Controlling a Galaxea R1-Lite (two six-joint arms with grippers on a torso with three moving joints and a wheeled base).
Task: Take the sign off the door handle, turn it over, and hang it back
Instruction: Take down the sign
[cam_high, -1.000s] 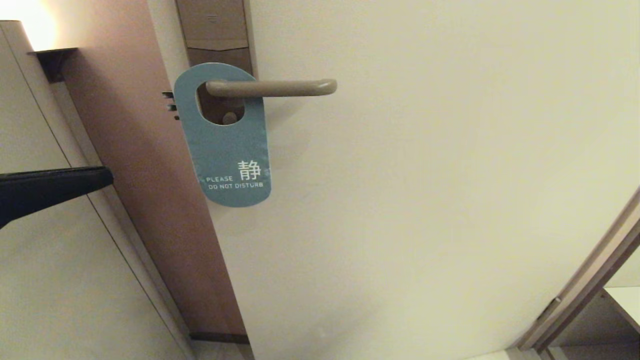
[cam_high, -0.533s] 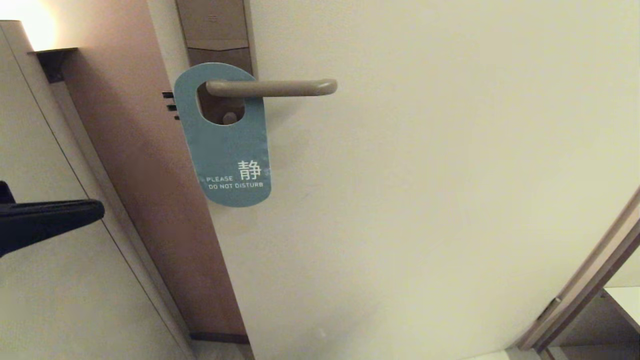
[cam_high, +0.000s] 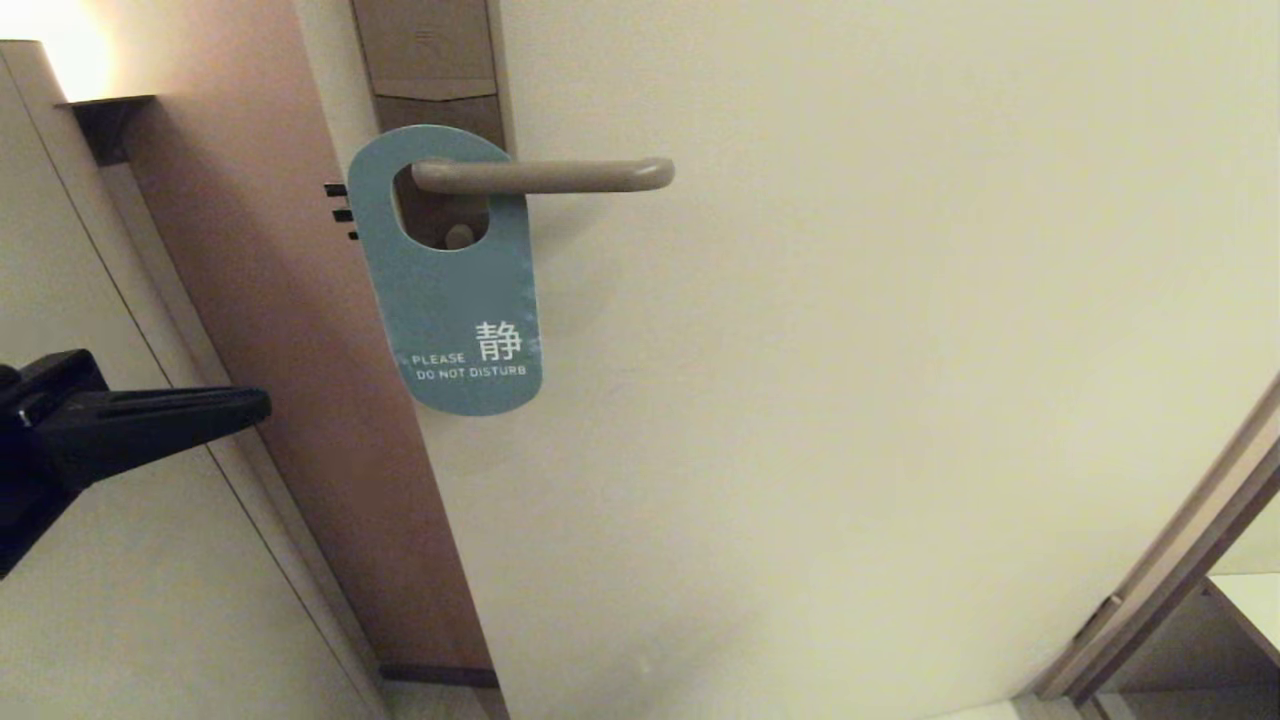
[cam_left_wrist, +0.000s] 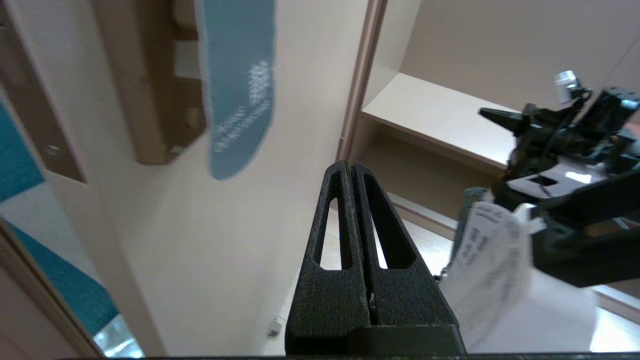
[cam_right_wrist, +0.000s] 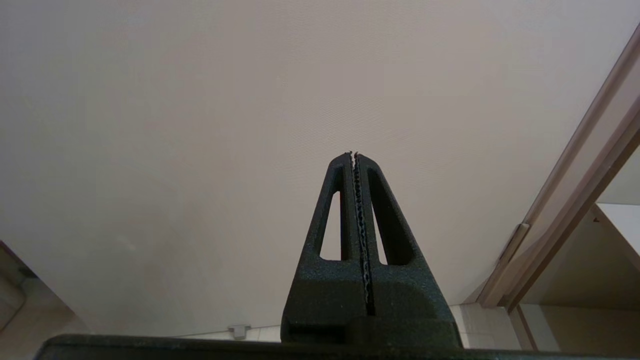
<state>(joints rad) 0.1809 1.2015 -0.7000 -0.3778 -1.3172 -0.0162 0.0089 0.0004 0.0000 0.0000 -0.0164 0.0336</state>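
The sign (cam_high: 455, 300) hangs by its oval hole on the door handle (cam_high: 545, 176), blue side out, reading "PLEASE DO NOT DISTURB". It also shows blurred in the left wrist view as a blue card (cam_left_wrist: 240, 85) beside the brown lock plate (cam_left_wrist: 160, 90). My left gripper (cam_high: 260, 405) (cam_left_wrist: 351, 165) is shut and empty, off to the left of the sign and slightly below its bottom edge, well apart from it. My right gripper (cam_right_wrist: 353, 155) is shut and empty, pointing at the bare door; the head view does not show it.
The cream door (cam_high: 850, 350) fills most of the view, with a brown door edge (cam_high: 300, 400) and a wall (cam_high: 100, 560) to the left. A door frame (cam_high: 1170, 560) runs at the lower right. The left wrist view shows the right arm (cam_left_wrist: 575, 165) and a shelf (cam_left_wrist: 440, 120).
My left gripper dipped, then came forward to the right, ending lower and closer to the sign than a second ago. The sign and handle have not moved.
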